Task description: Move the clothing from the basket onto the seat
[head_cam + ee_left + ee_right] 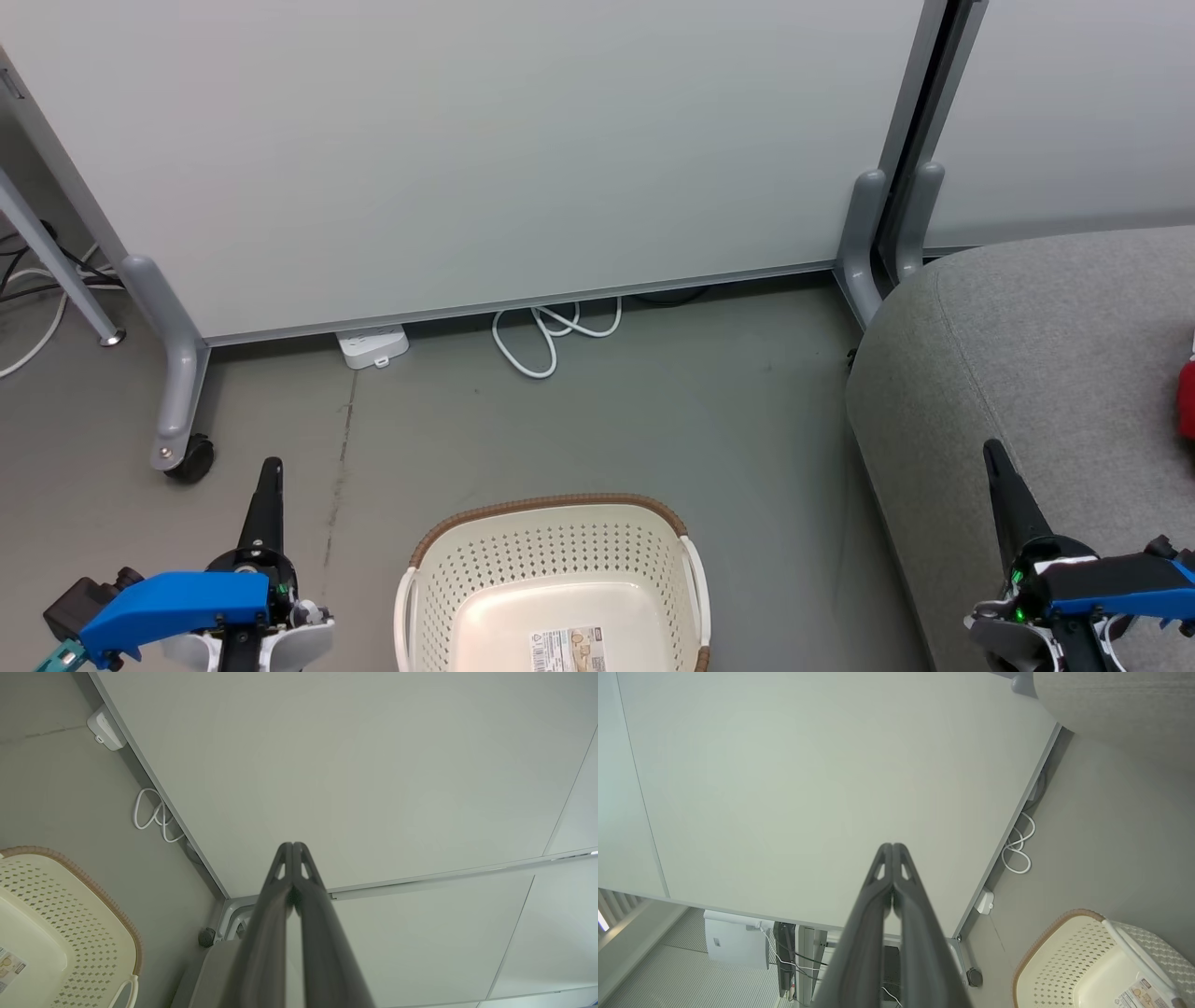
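Basket [560, 551]: cream perforated plastic, rounded, brown woven-look rim, on floor [653, 411]
Clothing [1187, 401]: red soft patch lying on seat, right edge
Seat [1046, 355]: grey fabric, rounded corner, stitched seam
Left gripper [272, 464]: dark tapered fingers pressed together, empty
Right gripper [991, 450]: likewise clenched, empty

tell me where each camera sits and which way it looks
Head view: on the robot's head, looking forward and down at floor, basket, white partition and seat; left end effector lower left, right end effector lower right.
Left wrist view: on the left wrist, looking along its shut fingers at the partition, basket lower left.
Right wrist view: on the right wrist, looking along its shut fingers at the partition, basket lower right.
Shared: both wrist views show basket, partition and coiled white cable.
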Controlling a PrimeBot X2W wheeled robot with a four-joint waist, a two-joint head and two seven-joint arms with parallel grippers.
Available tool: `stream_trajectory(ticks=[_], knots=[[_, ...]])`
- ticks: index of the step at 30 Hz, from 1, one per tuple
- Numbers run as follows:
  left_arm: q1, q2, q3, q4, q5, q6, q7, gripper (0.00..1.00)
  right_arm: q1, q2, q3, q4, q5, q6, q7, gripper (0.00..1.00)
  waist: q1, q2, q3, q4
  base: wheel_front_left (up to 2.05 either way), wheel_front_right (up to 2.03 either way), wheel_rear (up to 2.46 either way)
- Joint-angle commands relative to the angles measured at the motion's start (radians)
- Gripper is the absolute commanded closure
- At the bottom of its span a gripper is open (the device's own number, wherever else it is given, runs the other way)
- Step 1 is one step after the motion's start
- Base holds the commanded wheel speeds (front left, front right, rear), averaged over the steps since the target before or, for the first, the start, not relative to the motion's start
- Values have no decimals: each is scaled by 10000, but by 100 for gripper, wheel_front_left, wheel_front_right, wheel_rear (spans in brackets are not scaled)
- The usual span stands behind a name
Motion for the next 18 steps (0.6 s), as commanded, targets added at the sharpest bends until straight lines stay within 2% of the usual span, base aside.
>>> stream_trajectory(ticks=[1,18], knots=[[-200,3,79,-67,-249,-87,92,100,-156,26,-30,-95,258,3,84,100,0,0,5,-6,0,0,0],[-300,1,231,-81,-1439,-141,388,100,-231,74,-127,-148,1464,4,388,100,0,0,53,-57,0,0,0]])
